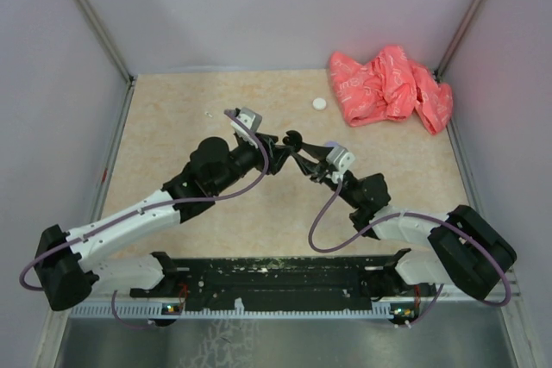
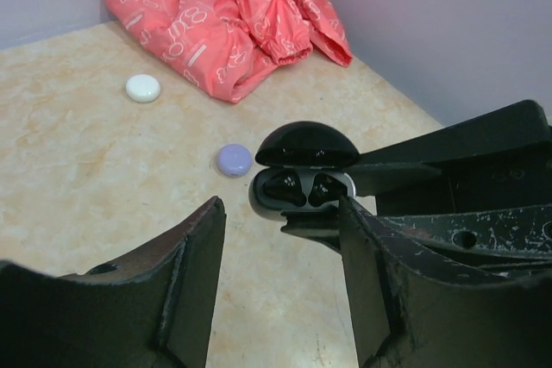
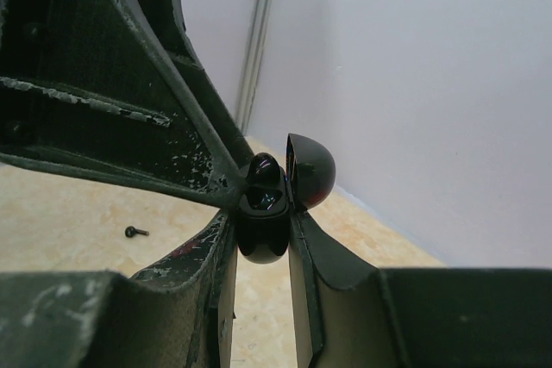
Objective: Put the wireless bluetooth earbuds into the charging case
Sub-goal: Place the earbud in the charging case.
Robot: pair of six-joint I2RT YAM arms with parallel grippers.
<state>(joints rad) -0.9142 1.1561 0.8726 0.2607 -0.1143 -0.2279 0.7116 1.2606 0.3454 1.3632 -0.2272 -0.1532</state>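
A black charging case (image 2: 297, 200) hangs above the table with its lid (image 2: 306, 144) up. Two black earbuds (image 2: 285, 188) sit in its wells. My right gripper (image 3: 263, 213) is shut on the case body (image 3: 261, 234), with the raised lid (image 3: 312, 170) just past its fingertips. My left gripper (image 2: 280, 239) is open just short of the case, with the case in view between its fingertips (image 2: 197, 247). From above, both grippers meet at mid-table, the left gripper (image 1: 276, 147) beside the right gripper (image 1: 299, 152), and the case (image 1: 291, 138) shows between them.
A pink crumpled cloth (image 1: 390, 85) lies at the back right corner. A white disc (image 1: 320, 103) and a lavender disc (image 2: 234, 159) rest on the table beyond the grippers. A tiny black piece (image 3: 134, 231) lies on the table. A small white speck (image 1: 209, 115) sits back left.
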